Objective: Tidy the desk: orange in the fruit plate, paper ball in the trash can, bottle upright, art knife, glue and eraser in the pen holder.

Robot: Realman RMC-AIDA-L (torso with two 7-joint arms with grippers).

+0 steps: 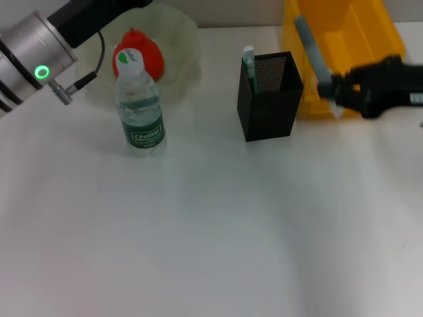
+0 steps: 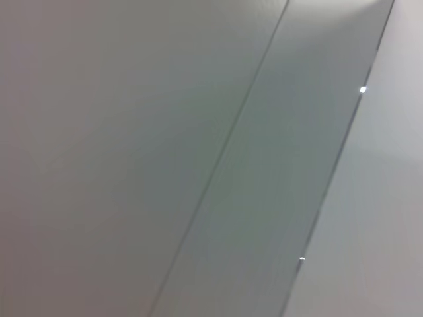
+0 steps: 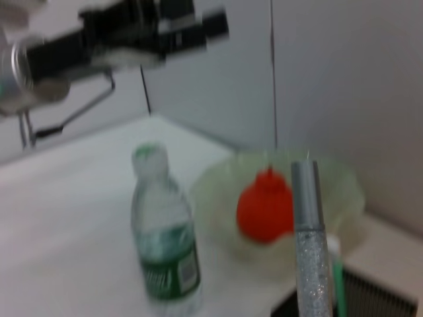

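I'm seeing the right gripper (image 1: 328, 89) at the frame's right, its jaws clamping a slim silver glitter tube (image 1: 310, 46), probably the glue; its long axis is slanting up-left over the trash can (image 1: 370, 33), beside the pen holder (image 1: 269, 99). Upper left, the orange (image 1: 149, 56) is sitting in the fruit plate (image 1: 182, 39), behind the upright bottle (image 1: 139, 109) on the desk (image 1: 211, 238).

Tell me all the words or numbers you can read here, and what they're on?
"C'estbon", as best it reads, in white letters on the dark green label of the small clear plastic water bottle.
Smaller print under that word: too small to read.
White-and-green bottle cap: a green mark, not readable.
Same label in the right wrist view: too blurred to read.
Small white label on the right gripper, cut off by the frame: not readable.
Nothing else shows any writing.
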